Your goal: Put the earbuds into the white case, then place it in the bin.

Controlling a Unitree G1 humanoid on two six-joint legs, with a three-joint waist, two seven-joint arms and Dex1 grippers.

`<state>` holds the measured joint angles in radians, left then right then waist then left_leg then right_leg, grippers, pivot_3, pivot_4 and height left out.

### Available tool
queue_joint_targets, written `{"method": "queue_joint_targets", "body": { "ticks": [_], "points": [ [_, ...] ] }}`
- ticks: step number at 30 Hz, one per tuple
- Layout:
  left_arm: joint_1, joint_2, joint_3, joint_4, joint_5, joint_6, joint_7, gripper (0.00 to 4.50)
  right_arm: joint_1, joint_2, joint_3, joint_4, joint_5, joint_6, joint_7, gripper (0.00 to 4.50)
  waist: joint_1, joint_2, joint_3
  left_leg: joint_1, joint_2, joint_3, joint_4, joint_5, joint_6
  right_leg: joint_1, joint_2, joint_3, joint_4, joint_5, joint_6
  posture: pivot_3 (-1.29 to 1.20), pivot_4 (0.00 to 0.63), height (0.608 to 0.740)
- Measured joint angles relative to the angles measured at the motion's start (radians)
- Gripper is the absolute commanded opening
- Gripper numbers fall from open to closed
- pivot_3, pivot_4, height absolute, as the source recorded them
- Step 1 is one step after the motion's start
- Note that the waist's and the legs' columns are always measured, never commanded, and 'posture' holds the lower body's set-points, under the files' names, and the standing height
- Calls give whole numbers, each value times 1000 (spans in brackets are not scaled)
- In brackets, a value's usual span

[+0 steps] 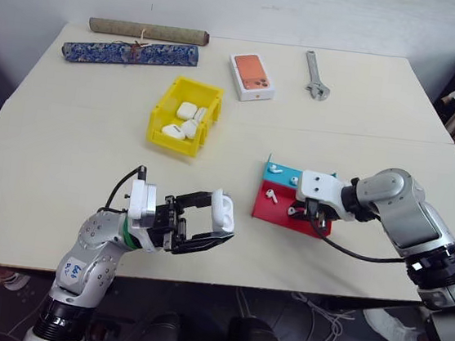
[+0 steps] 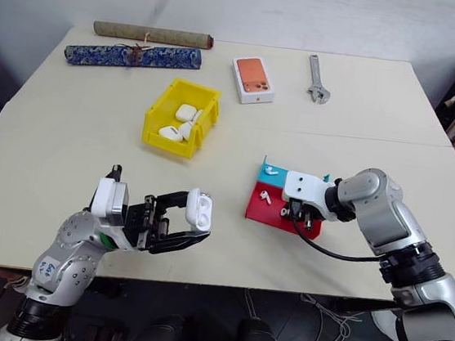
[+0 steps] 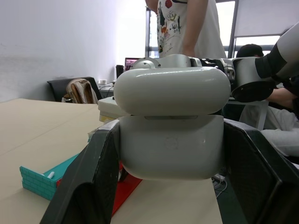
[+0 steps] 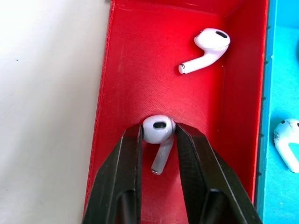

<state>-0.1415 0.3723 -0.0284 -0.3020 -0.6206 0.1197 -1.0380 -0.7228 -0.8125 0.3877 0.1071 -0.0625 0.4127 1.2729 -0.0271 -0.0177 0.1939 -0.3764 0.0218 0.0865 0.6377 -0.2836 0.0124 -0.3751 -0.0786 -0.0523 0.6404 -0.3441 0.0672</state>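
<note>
Case (image 1: pixel 221 211) clamped across its lower body between the black fingers of the left gripper (image 1: pixel 212 223), held off the table (image 1: pixel 67 136) well to the left of the red-and-blue tray (image 1: pixel 276 209). Lid up and hinged back, cavity facing roughly toward the tray. Left forearm lying low over the near table edge, wrist bent so the fingers reach rightward and slightly upward.

Glossy rounded shell: judged light, rigid and slippery. Grip best kept on the narrow ends of the lower half, clear of the hinge and lid, as at present.

Bin (image 1: pixel 183 116) behind and left of the tray, yellow, already holding several white cases. Not yet needed.

Right of the case, inside the red compartment of the tray: right gripper (image 4: pixel 159 135) pinching one earbud (image 4: pixel 159 129) by its head, jaws narrow, stem hanging down between the fingers toward the tray floor. Second earbud (image 4: pixel 205 49) loose in the same red compartment, farther from the fingers; another bud (image 4: pixel 288 142) in the adjoining blue compartment. Right arm reaching in from the right of the tray, elbow out, wrist pitched steeply down and turned toward the left.

Earbuds: judged very light, hard, smooth and prone to squirting out of a pinch. Hold across the bulb, with modest pressure, stem left free for insertion.
</note>
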Motion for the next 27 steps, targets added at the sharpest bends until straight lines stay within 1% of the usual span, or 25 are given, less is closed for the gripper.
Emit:
{"method": "queue_joint_targets", "body": {
  "ticks": [2,5,11,14,17,20,21,23,24,27],
  "points": [
    [1,0,0,0,0,0,0,2795,2,0,-2,-1,0,0,0,1042,0,0,0,0,0,0,0,0,0,0,0,0,0,0,0,0,150,740],
    [2,1,0,0,0,0,0,2795,4,0,-4,-1,2,-2,0,497,0,0,0,0,0,0,0,0,0,0,0,0,0,0,0,0,150,740],
    [1,-1,1,0,-8,8,0,2795,23,0,-25,-8,9,0,-4,476,0,0,0,0,0,0,0,0,0,0,0,0,0,0,0,0,150,740],
    [-11,-16,13,-4,-65,55,24,2795,48,0,-67,-9,60,20,2,476,2,0,0,0,0,0,0,0,0,0,0,0,0,0,0,0,150,740],
    [-32,-16,15,-13,-95,87,24,2795,74,9,-179,-10,183,14,38,476,2,0,0,0,0,0,0,0,0,0,0,0,-1,0,0,0,150,740],
    [-66,-48,23,-15,-144,100,21,2795,113,56,-383,-50,430,16,112,476,2,0,0,0,0,0,0,-1,2,1,0,-1,-1,0,1,0,150,740],
    [-80,-53,21,-14,-154,103,19,2795,120,85,-442,-75,500,34,102,476,2,-1,0,0,0,-1,0,-1,2,1,0,-1,-1,1,1,0,150,740],
    [-113,-64,18,-8,-160,109,18,2795,136,164,-559,-148,625,66,17,476,0,-1,0,0,0,-1,0,-1,2,1,0,-1,-1,1,1,0,150,740],
    [-129,-78,18,-2,-160,108,19,2795,147,203,-594,-191,673,75,-28,476,0,-1,0,0,0,-1,0,-1,2,1,1,-1,-1,1,1,0,150,740],
    [-167,-120,19,15,-173,109,22,2795,182,310,-638,-334,788,100,-172,476,0,-1,0,0,0,-1,-1,-1,1,0,1,-1,0,1,1,0,150,740]
  ]
}}
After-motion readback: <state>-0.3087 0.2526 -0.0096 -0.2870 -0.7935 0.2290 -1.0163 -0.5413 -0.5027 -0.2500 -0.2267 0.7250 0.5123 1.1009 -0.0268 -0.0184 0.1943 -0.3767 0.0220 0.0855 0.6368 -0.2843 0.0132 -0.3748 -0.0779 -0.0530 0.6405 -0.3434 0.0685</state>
